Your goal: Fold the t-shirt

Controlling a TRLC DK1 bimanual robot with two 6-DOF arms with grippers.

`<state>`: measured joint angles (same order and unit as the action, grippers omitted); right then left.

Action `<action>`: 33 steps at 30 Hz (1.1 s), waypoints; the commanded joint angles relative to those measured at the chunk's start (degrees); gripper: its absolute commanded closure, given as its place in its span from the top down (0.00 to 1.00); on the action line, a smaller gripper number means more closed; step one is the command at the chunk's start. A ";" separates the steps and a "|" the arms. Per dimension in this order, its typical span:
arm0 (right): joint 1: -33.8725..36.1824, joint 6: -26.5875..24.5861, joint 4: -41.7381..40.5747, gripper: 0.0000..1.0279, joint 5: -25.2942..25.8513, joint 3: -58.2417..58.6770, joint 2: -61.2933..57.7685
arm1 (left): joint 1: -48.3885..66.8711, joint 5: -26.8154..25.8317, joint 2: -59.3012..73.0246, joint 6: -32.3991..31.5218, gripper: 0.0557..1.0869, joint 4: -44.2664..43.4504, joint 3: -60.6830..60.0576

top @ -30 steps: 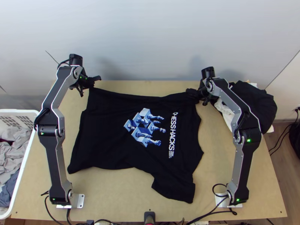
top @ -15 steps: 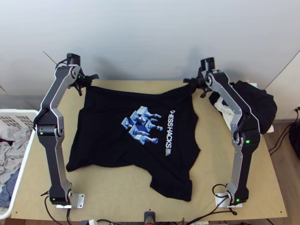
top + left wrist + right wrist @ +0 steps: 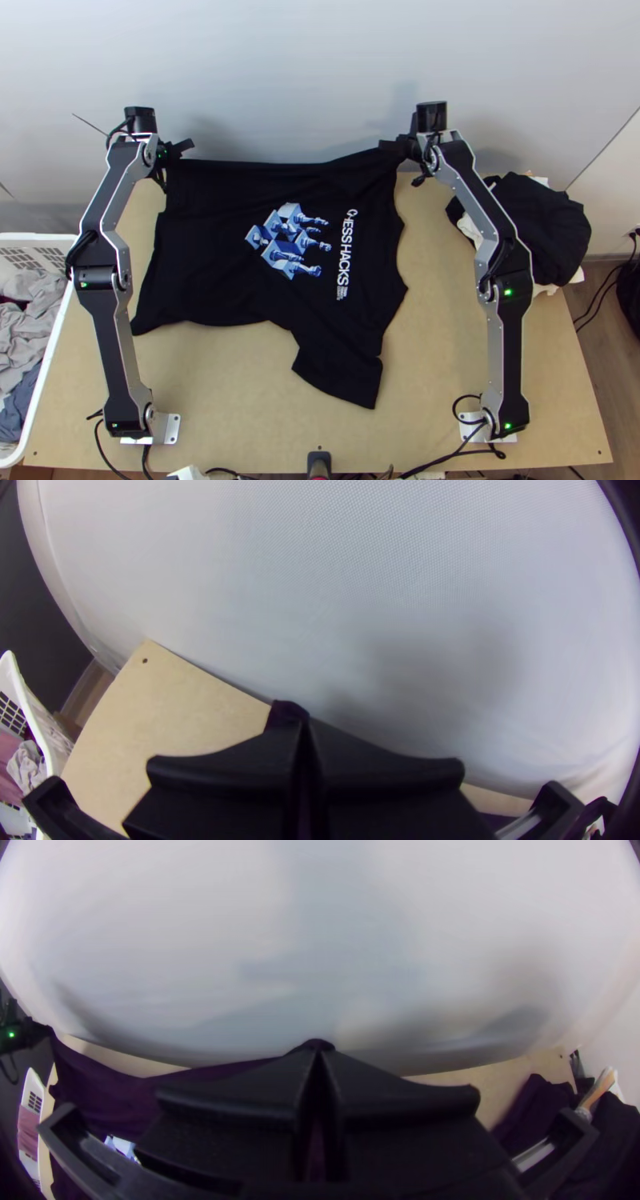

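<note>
T-shirt [image 3: 240, 264], black, is stretched in the top view between the left hand [image 3: 170, 158] and the right hand [image 3: 402, 152], print up, reaching from both toward the near side of the tabletop [image 3: 240, 400]. In the left wrist view, the left hand [image 3: 303, 727] pinches it, dark fabric poking past the tips. In the right wrist view, the right hand [image 3: 319, 1052] nips it too, the edge running off toward the left hand.
</note>
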<state>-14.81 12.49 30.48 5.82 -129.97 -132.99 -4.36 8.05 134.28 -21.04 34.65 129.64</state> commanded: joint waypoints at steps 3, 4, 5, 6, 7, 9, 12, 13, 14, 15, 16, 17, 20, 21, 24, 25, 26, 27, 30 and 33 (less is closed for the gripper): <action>-1.80 2.36 5.82 0.03 -1.34 1.92 4.93 | -0.56 -1.90 -3.06 -0.14 0.04 3.31 0.08; -1.80 2.63 7.14 0.03 -2.22 2.97 6.43 | -0.83 -2.08 -3.58 -0.06 0.04 4.46 -0.09; -1.80 2.89 8.81 0.03 -3.19 3.85 7.92 | -1.18 -2.25 -4.02 0.03 0.04 5.34 -0.27; -1.80 2.98 10.48 0.03 -3.80 4.99 9.50 | -1.44 -2.52 -4.64 0.21 0.04 6.30 -0.62; -1.80 3.42 11.88 0.03 -4.95 6.22 11.00 | -1.97 -3.22 -5.34 0.38 0.04 6.83 -1.15; -1.98 3.50 13.99 0.03 -6.09 9.21 14.25 | -2.93 -3.66 -7.01 0.65 0.04 7.71 -2.20; -2.33 3.86 15.31 0.03 -7.85 15.54 20.14 | -4.34 -5.77 -9.47 0.82 0.04 10.26 -2.73; -2.42 4.30 15.66 0.03 -8.64 17.74 21.89 | -4.96 -6.74 -10.18 0.82 0.04 11.31 -2.73; -2.68 4.30 15.84 0.03 -9.34 20.28 23.92 | -5.40 -7.26 -10.79 0.91 0.04 12.54 -2.82; -3.12 4.30 15.84 0.03 -9.60 22.57 25.76 | -5.83 -8.14 -11.49 1.00 0.04 14.04 -2.91; -3.47 4.30 15.93 0.03 -10.04 25.03 27.61 | -6.10 -8.49 -12.37 1.35 0.04 15.53 -3.26; -4.00 4.30 16.19 0.03 -10.57 27.23 29.28 | -6.45 -9.28 -13.25 1.88 0.04 16.50 -4.05; -5.58 4.38 17.16 0.03 -11.54 32.33 33.58 | -7.07 -10.78 -16.07 3.99 0.04 19.05 -6.77; -6.11 4.47 17.33 0.03 -12.07 33.64 34.73 | -7.24 -10.95 -17.12 4.51 0.04 18.96 -8.18; -7.43 5.61 18.74 0.03 -14.88 36.81 37.54 | -7.33 -11.22 -18.79 5.13 0.04 18.78 -10.38; -8.04 5.88 19.35 0.03 -15.84 37.86 38.24 | -7.24 -11.66 -19.67 5.22 0.04 18.70 -11.43; -8.57 5.88 19.97 0.03 -16.72 39.01 39.03 | -7.07 -12.62 -20.64 5.48 0.04 18.78 -12.57; -9.19 5.88 20.32 0.03 -16.90 40.15 39.74 | -6.80 -13.33 -21.95 5.48 0.04 18.70 -14.07; -10.33 5.79 21.55 0.03 -18.13 43.14 41.58 | -6.27 -15.79 -25.91 5.48 0.04 18.78 -20.04; -10.68 5.61 21.99 0.03 -18.31 45.77 43.25 | -5.40 -17.28 -30.92 6.36 0.04 18.52 -28.13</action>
<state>-23.59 18.00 50.54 -10.48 -91.09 -94.54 -10.76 -5.61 111.70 -15.99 52.71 113.89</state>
